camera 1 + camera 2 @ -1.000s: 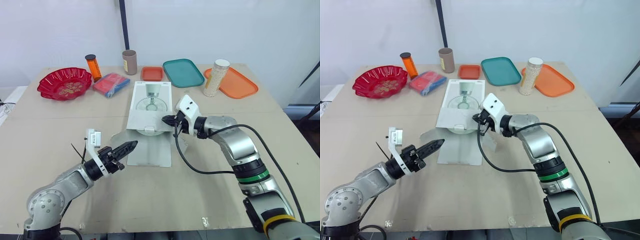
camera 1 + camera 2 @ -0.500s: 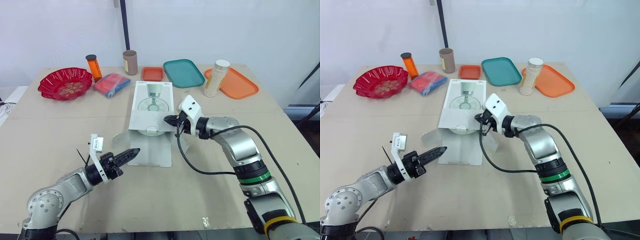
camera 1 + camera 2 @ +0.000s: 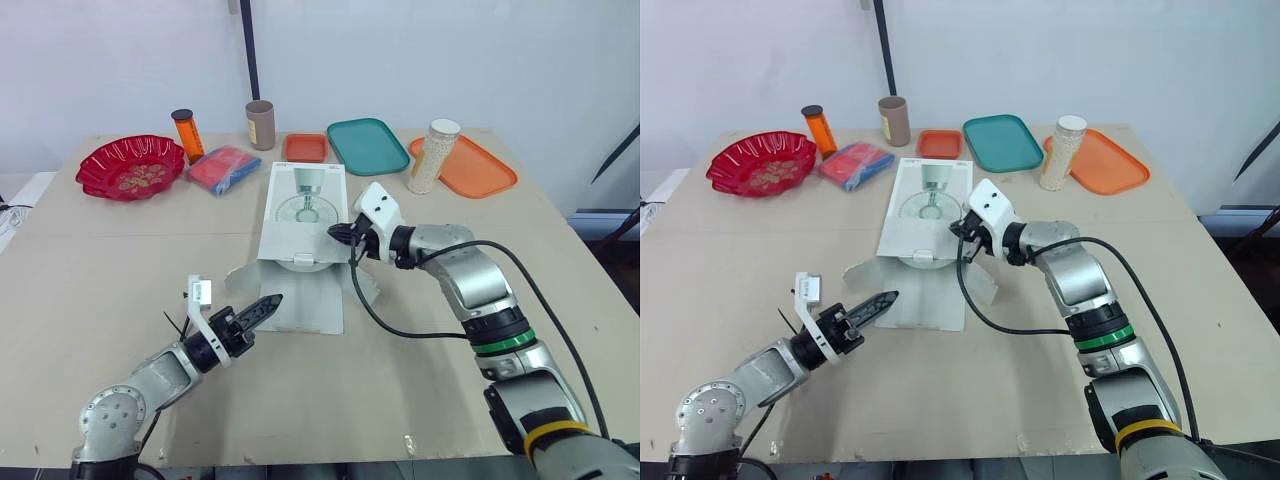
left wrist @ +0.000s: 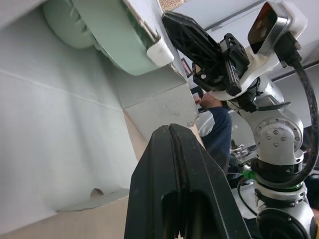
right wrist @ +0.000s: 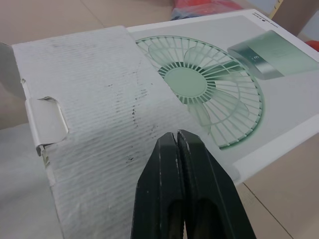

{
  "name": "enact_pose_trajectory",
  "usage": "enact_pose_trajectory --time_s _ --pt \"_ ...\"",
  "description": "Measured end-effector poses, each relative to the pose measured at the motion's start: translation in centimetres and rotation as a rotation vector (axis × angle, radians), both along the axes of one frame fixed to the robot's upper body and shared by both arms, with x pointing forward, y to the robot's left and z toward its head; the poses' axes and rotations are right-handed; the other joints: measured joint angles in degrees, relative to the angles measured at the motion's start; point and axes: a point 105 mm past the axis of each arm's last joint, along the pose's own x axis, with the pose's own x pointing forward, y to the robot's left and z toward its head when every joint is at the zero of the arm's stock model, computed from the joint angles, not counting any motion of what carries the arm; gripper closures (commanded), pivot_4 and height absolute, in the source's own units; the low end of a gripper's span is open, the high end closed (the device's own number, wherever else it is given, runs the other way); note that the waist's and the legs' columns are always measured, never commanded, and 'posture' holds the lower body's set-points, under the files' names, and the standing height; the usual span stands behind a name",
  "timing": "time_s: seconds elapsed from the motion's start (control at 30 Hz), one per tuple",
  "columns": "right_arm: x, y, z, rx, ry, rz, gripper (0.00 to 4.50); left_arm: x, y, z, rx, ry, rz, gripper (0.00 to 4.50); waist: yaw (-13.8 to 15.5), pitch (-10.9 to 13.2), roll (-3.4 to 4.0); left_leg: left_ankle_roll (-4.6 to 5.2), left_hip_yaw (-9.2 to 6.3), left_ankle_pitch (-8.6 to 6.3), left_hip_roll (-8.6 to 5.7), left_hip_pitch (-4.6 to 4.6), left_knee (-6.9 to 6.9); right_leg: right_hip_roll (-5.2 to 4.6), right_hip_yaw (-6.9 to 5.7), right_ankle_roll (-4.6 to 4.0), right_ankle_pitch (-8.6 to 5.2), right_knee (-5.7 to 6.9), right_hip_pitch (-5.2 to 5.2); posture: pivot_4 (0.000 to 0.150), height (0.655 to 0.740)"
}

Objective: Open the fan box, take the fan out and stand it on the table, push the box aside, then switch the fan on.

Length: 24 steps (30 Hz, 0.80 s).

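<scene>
The white fan box [image 3: 300, 205] lies flat mid-table, its near end open. Its long flap [image 3: 300, 300] is spread on the table toward me. A pale green part of the fan [image 3: 299, 261] peeks out of that open end, also seen as the fan [image 4: 94, 30] in the left wrist view. My right gripper [image 3: 337, 233] is shut and empty, its tip at the box's near right corner, just over the printed top [image 5: 199, 82]. My left gripper [image 3: 270, 301] is shut and empty, pointing at the flap's left edge.
Along the far edge stand a red bowl [image 3: 130, 165], an orange bottle [image 3: 186, 133], a brown cup [image 3: 259, 124], a red and blue packet [image 3: 222, 168], a small orange tray [image 3: 304, 147], a teal tray [image 3: 366, 144], a white-lidded jar [image 3: 432, 156] and an orange tray [image 3: 475, 168].
My left arm has drawn in toward the middle, its tip sinking slightly above the flap's left edge. My right gripper has crept a little farther along the box's right side.
</scene>
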Motion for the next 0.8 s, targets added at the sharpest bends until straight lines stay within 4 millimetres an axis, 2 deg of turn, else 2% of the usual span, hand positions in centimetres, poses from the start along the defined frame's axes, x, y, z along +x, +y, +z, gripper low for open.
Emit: enact_pose_trajectory --time_s 0.17,0.3,0.47,0.7,0.8 --pt "0.0 0.0 0.0 -0.002 0.0 0.001 4.45 0.2 -1.1 -0.1 -0.03 0.021 -0.002 4.5 0.02 0.0 0.01 0.0 0.0 0.0 -0.01 0.0 0.0 0.0 0.01 0.0 0.0 0.0 0.0 0.15 0.74" --pt "0.0 0.0 0.0 -0.01 -0.002 0.003 4.45 1.5 -1.9 0.0 -0.086 0.049 0.039 4.5 0.05 0.0 0.0 -0.01 0.0 0.0 -0.01 0.0 0.0 0.0 0.0 0.0 0.0 -0.01 0.01 0.15 0.74" --pt "0.0 0.0 0.0 -0.014 -0.004 0.005 4.45 2.1 -2.8 -0.9 -0.151 0.115 0.061 4.5 0.09 -0.01 0.0 -0.02 0.0 0.01 0.0 0.0 0.0 0.02 0.0 0.0 0.0 -0.01 0.0 0.15 0.74" --pt "0.1 0.0 0.1 -0.022 -0.004 0.01 4.45 2.4 -3.0 -1.5 -0.2 0.153 0.085 4.5 0.05 -0.01 0.0 -0.03 0.01 0.02 0.0 0.0 -0.01 0.02 0.0 0.01 0.0 -0.01 0.01 0.15 0.74" --pt "0.2 0.0 0.2 -0.024 -0.004 0.011 4.5 2.3 -2.9 -1.3 -0.215 0.138 0.078 3.74 0.06 -0.01 0.0 -0.04 0.01 0.02 -0.01 0.0 -0.01 0.02 0.0 0.01 0.0 -0.02 0.01 0.15 0.74"
